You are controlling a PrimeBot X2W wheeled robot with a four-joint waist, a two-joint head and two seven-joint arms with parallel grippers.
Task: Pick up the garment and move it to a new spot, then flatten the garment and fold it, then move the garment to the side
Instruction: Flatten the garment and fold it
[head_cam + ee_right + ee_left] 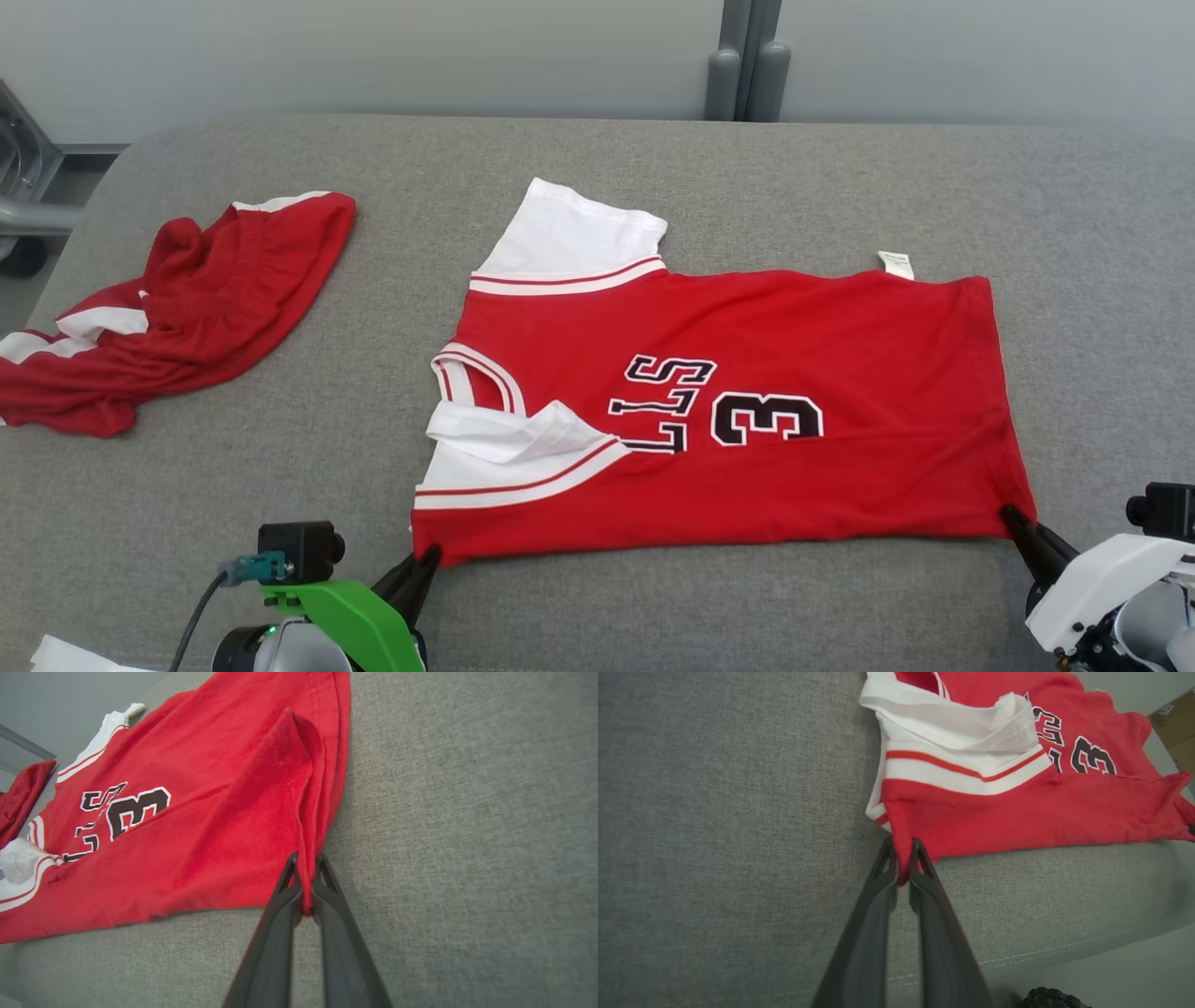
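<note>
The red jersey (747, 411) lies spread sideways in the middle of the grey cushion (653, 159), collar end toward the robot's left and hem toward its right. Its near white sleeve (509, 439) is folded back over the chest, so the black lettering beside the number 3 is partly covered and I can't read it. Off to the left a second red and white garment (187, 308) sits crumpled, its end cut off by the edge of the head view. Both arms run out of that view at the bottom. The left gripper (428, 558) has its fingers nearly together, pinching the jersey's near corner at the shoulder end. The right gripper (1011, 515) is clamped just as narrowly on the near hem corner, where the cloth bunches into a ridge.
</note>
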